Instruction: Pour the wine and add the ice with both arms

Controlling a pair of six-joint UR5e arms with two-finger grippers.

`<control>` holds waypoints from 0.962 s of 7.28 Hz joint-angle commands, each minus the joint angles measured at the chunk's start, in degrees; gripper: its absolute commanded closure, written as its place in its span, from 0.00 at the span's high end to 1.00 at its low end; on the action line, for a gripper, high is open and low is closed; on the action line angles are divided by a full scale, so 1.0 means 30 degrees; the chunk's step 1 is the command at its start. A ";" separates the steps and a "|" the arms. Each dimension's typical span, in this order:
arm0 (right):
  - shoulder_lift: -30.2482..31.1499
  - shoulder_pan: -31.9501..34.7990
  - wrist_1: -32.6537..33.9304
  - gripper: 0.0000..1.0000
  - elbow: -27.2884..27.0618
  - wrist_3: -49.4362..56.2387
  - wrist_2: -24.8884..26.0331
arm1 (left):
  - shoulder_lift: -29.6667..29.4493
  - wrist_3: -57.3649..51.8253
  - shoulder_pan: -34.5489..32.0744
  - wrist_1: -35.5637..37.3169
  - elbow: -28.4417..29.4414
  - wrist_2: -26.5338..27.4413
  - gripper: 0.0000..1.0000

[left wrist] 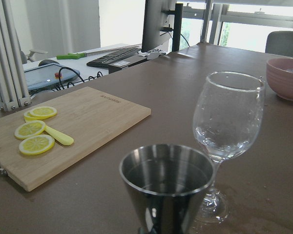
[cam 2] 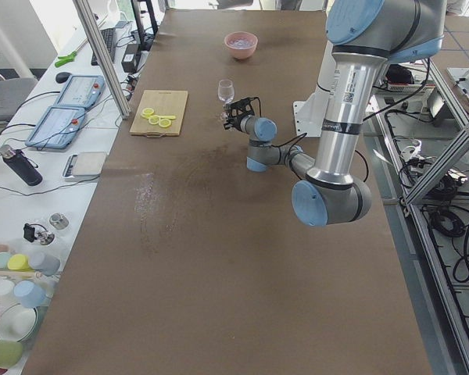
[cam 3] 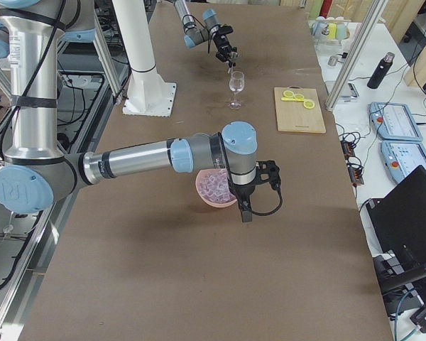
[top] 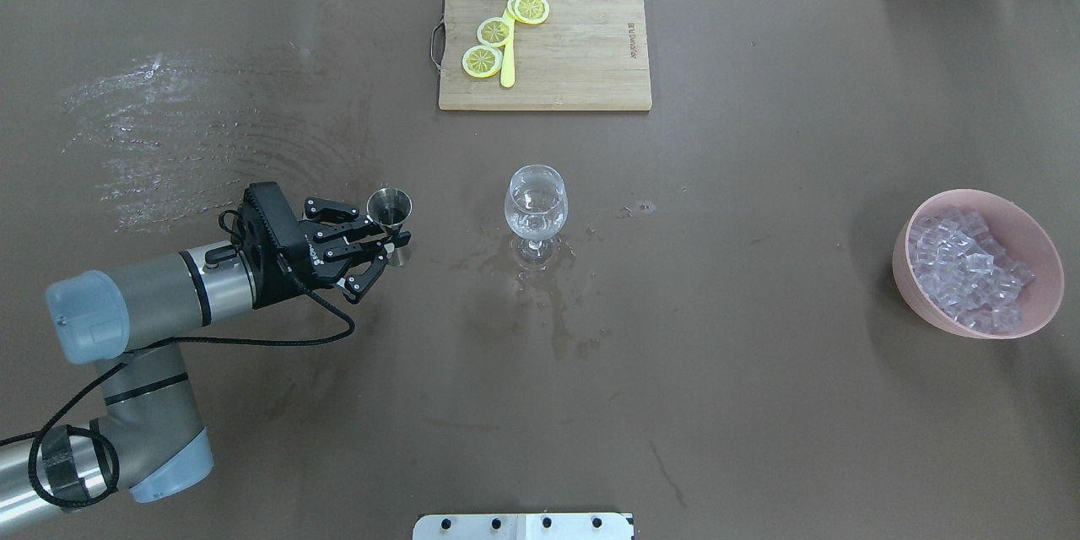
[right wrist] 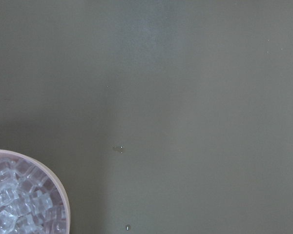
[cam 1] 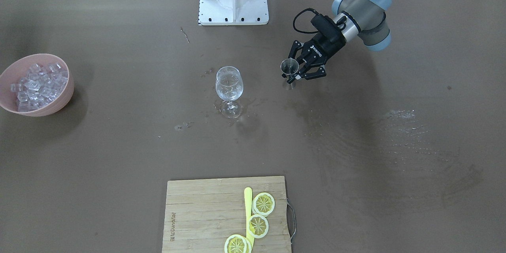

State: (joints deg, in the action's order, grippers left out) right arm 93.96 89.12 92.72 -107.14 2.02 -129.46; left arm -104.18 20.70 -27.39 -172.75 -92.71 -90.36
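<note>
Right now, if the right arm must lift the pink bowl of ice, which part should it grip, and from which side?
Probably the rim of the pink bowl, from straight above. The bowl is wide and rounded, so only its thin upright wall suits a pinch, and the ice lies below the rim, leaving room inside.

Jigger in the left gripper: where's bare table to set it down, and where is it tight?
Widest bare stretch: between the wine glass and the pink bowl of ice. Also open: between the glass and the white base plate, though wet near the stem. Tightest: the gap between the jigger in the left gripper and the glass.
</note>
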 commanded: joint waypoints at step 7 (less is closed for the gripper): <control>0.0000 0.0029 0.0000 1.00 0.0000 -0.0498 0.0000 | -0.3709 -0.2353 -0.1386 1.0408 -0.2583 -0.3895 0.00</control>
State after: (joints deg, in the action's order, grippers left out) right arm 93.95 89.15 92.73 -107.11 0.70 -129.46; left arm -113.94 15.26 -31.57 -144.44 -100.41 -101.96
